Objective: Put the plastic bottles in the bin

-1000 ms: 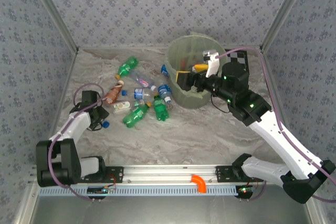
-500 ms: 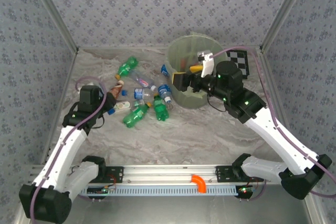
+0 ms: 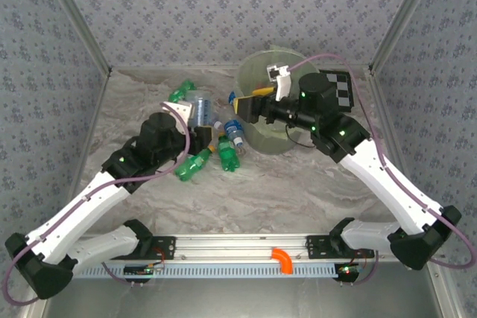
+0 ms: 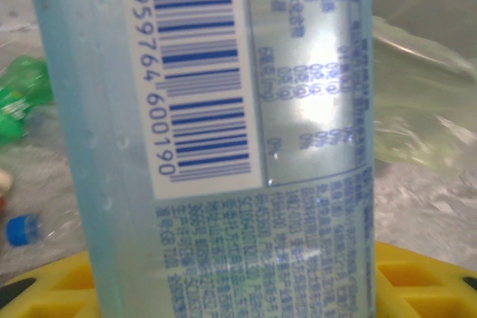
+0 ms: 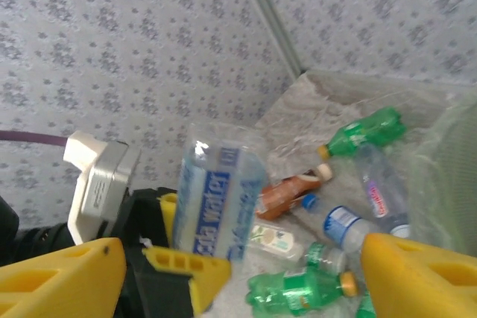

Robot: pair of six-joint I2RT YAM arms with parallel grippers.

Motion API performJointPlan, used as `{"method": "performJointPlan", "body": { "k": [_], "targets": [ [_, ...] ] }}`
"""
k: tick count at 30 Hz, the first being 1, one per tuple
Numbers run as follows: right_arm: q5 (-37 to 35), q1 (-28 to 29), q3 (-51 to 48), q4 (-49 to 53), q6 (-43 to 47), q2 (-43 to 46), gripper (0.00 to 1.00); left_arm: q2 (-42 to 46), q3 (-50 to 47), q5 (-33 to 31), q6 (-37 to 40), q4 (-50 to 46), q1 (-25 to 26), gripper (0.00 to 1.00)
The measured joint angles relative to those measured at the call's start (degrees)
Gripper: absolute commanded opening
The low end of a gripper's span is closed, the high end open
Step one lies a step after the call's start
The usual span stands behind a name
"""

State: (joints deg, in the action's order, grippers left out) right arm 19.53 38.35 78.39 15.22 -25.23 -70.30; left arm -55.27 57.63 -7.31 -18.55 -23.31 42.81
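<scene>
Top view: clear plastic water bottle with blue label [image 3: 199, 106] clamped in left gripper [image 3: 195, 128], held up just left of large round translucent yellow-green bin [image 3: 257, 139]; right gripper [image 3: 242, 102] spread and empty at the bin's left rim. Left wrist view: yellow pads [image 4: 421, 277] pinching the labelled body low down. Right wrist view: same bottle upside down beside the bin, judged light, thin-walled, crushable and slick, so best gripped gently at mid-label.
</scene>
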Motion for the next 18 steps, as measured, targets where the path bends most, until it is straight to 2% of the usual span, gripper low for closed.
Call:
{"method": "performJointPlan", "body": {
  "k": [7, 12, 18],
  "targets": [
    [4.2, 1.7, 3.9, 0.4, -1.4, -5.6, 0.81, -0.9, 2.3, 0.6, 4.1, 0.5, 4.9, 0.49],
    [5.2, 2.4, 5.2, 0.9, -2.1, -7.8, 0.84, -0.9, 2.4, 2.0, 5.5, 0.6, 6.2, 0.49],
    [5.9, 3.0, 7.5, 1.7, -2.5, -10.4, 0.8, -0.7, 2.4, 2.6, 5.7, 0.4, 6.8, 0.49]
  ]
}}
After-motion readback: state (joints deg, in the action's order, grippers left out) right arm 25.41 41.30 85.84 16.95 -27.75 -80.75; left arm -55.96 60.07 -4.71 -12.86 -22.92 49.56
